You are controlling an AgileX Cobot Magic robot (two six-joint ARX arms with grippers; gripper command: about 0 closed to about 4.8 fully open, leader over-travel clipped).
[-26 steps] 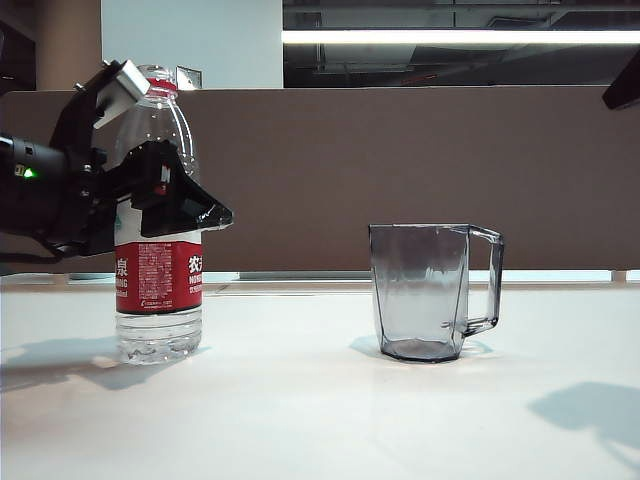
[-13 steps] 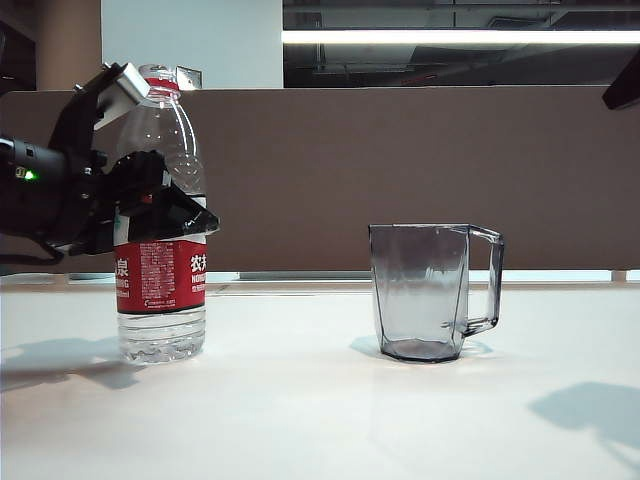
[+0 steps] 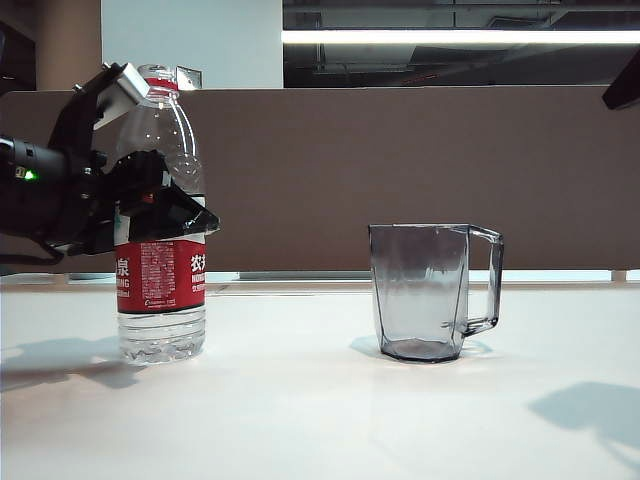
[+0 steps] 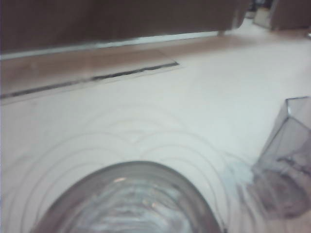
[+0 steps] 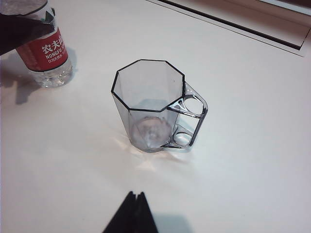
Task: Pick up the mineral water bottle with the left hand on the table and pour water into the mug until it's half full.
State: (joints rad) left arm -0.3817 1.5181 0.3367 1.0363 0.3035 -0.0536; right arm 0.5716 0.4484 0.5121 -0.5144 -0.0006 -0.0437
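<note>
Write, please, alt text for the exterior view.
The left gripper is closed around the mineral water bottle, which stands upright on the white table. To its right, apart from it, stands the empty smoky-grey mug, handle facing right.

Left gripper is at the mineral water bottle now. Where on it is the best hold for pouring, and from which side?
Grip the mineral water bottle on its straight ribbed body just above the red label, coming level from the side away from the mug, where the left gripper already closes around it. The bottle stands upright; its shoulder tapers above, so a higher hold could slip. The right gripper hangs above the table, clear of both.
</note>
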